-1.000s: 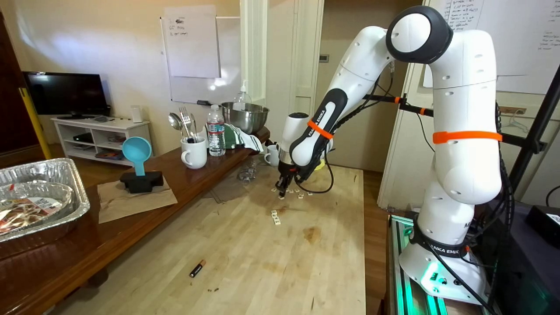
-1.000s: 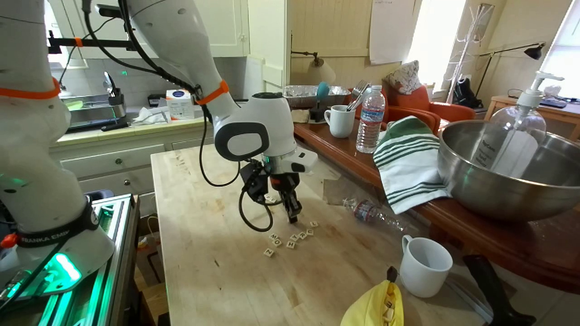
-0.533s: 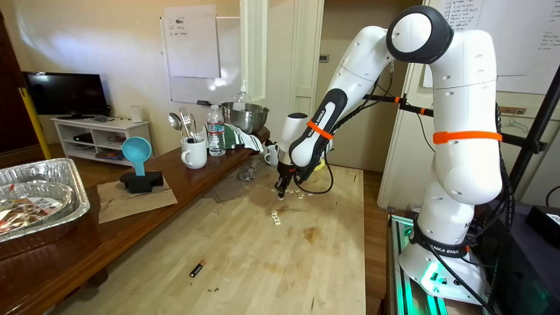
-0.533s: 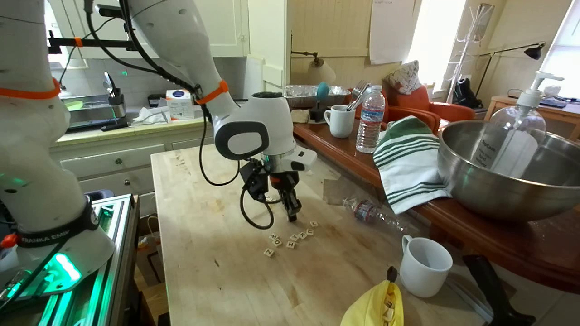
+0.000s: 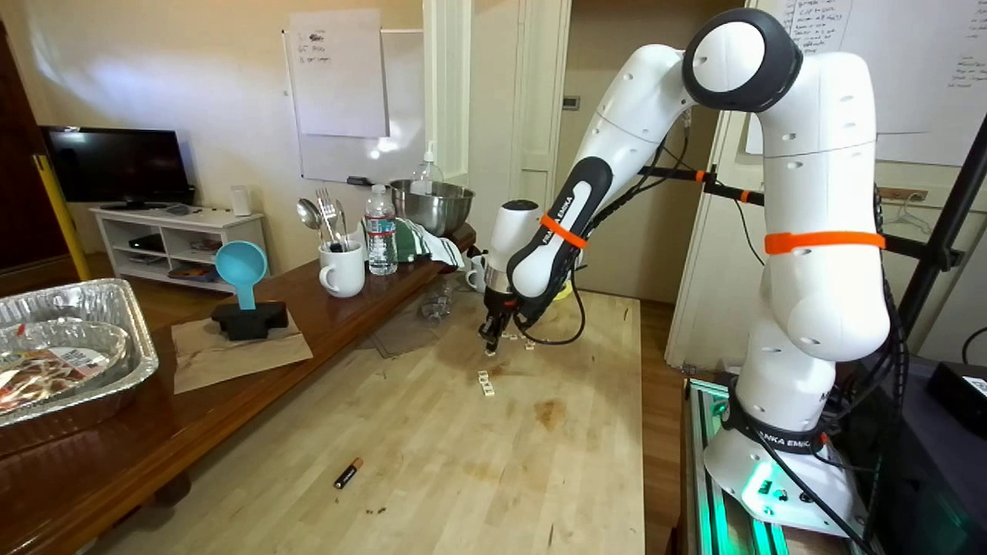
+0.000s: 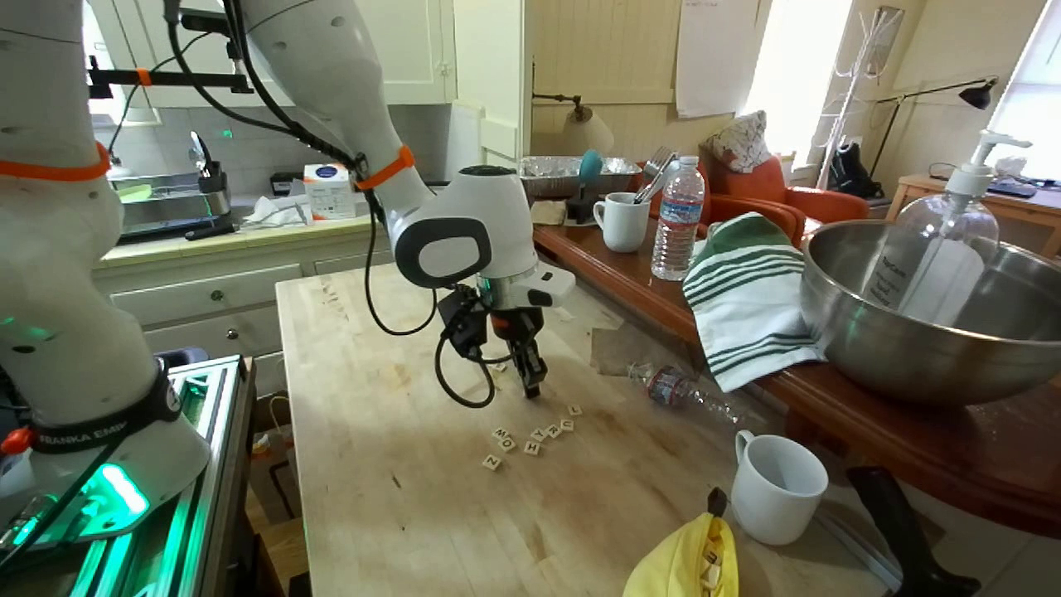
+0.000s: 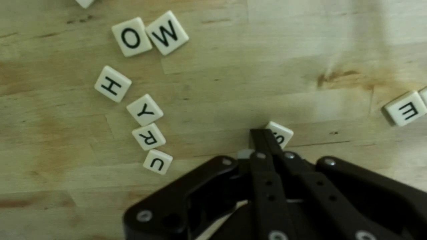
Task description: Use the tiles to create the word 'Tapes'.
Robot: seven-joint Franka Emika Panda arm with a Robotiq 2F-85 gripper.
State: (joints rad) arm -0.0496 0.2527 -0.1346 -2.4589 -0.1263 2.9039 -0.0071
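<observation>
My gripper is shut, its fingertips pressed together with nothing between them. The tips are low over the table and cover part of an S tile; I cannot tell if they press on it or touch its side. In the exterior views the gripper points down. A short row of tiles lies nearby; its E tile shows at the right of the wrist view. Loose tiles lie on the other side: O, W or M, H, Y, R, U.
A battery lies on the wooden table. A clear plastic bottle, a white mug and a yellow pouch stand or lie along one side. A raised brown counter borders the table.
The shut gripper has moved a little toward the short row of tiles, away from the loose ones. The tile at its tips appears to have slid along with it.
</observation>
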